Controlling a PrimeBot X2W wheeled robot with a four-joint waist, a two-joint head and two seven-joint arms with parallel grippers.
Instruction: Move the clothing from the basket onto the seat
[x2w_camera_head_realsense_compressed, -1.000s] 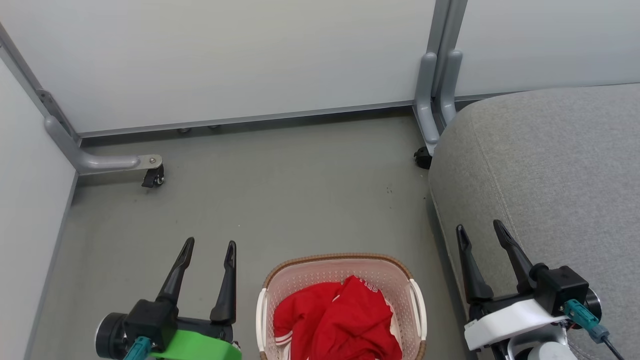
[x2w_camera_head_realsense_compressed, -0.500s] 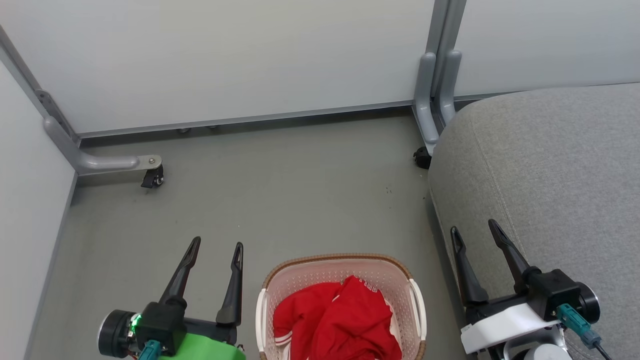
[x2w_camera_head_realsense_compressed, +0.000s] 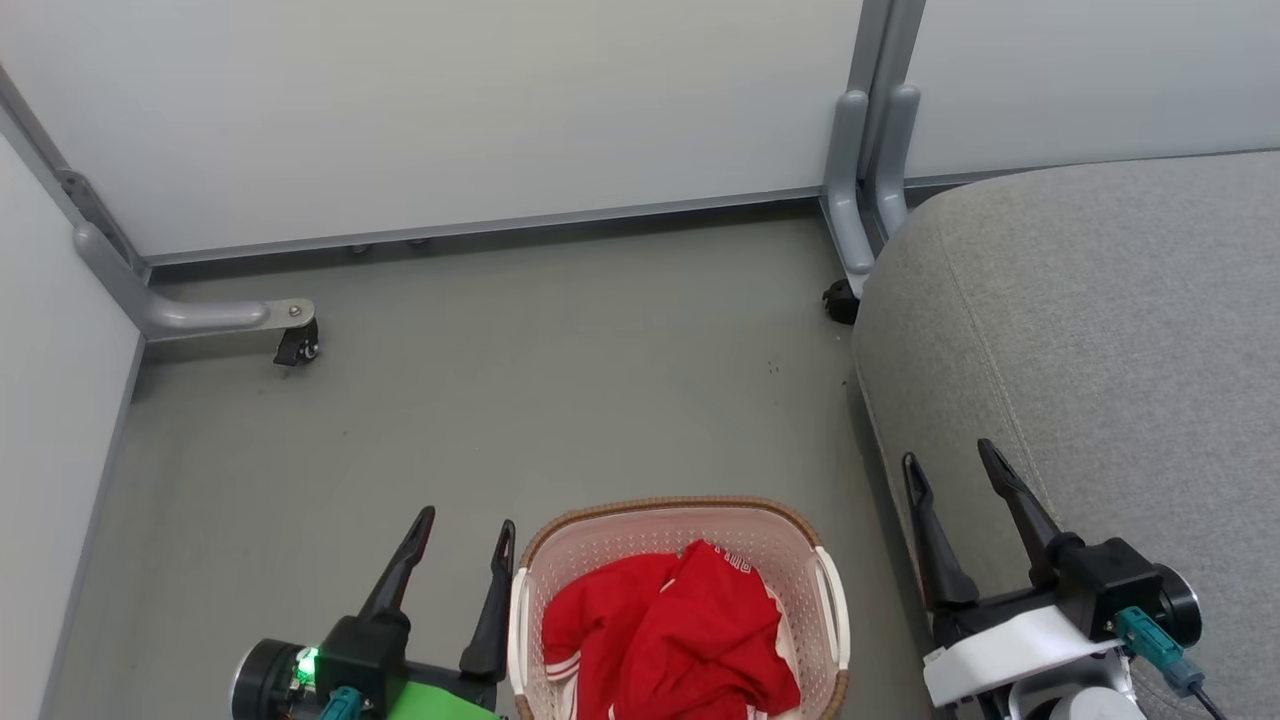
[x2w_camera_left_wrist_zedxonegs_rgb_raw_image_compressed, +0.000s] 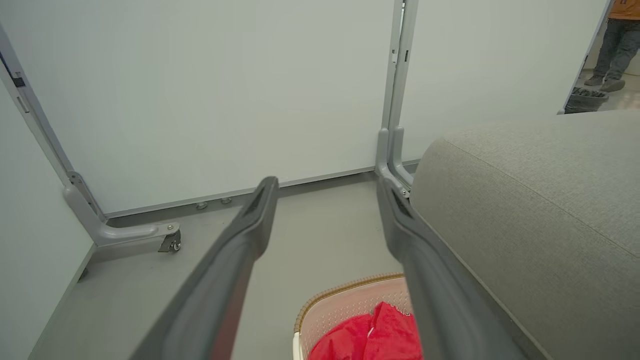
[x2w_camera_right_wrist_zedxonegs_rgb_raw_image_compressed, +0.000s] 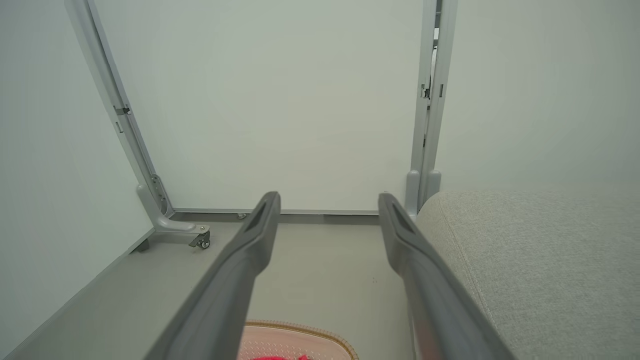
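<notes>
Bright red clothing (x2w_camera_head_realsense_compressed: 668, 640) with white trim lies heaped in the cream basket (x2w_camera_head_realsense_compressed: 665, 518) at the bottom middle of the head view; the basket's brown rim (x2w_camera_left_wrist_zedxonegs_rgb_raw_image_compressed: 345, 289) and the red fabric (x2w_camera_left_wrist_zedxonegs_rgb_raw_image_compressed: 370, 337) also show low in the left wrist view. My left gripper (x2w_camera_head_realsense_compressed: 468, 527) stands open just left of the basket's near handle, nothing between its fingers. My right gripper (x2w_camera_head_realsense_compressed: 950, 463) is open beside the left edge of the grey seat (x2w_camera_head_realsense_compressed: 1100, 330), right of the basket. The seat (x2w_camera_right_wrist_zedxonegs_rgb_raw_image_compressed: 540, 260) takes up the right side of the right wrist view, with a sliver of basket rim (x2w_camera_right_wrist_zedxonegs_rgb_raw_image_compressed: 300, 330) below.
Grey floor (x2w_camera_head_realsense_compressed: 560, 370) stretches ahead of the basket to white partition panels (x2w_camera_head_realsense_compressed: 450, 110). A grey panel foot with a caster (x2w_camera_head_realsense_compressed: 295, 345) juts out at the left, another caster (x2w_camera_head_realsense_compressed: 838, 300) sits by the seat's corner. A person's legs (x2w_camera_left_wrist_zedxonegs_rgb_raw_image_compressed: 612, 42) stand far off.
My left gripper has shifted right and lower, coming up beside the basket. The right gripper stayed where it was. The head camera tilted a little, shifting the scene upward.
</notes>
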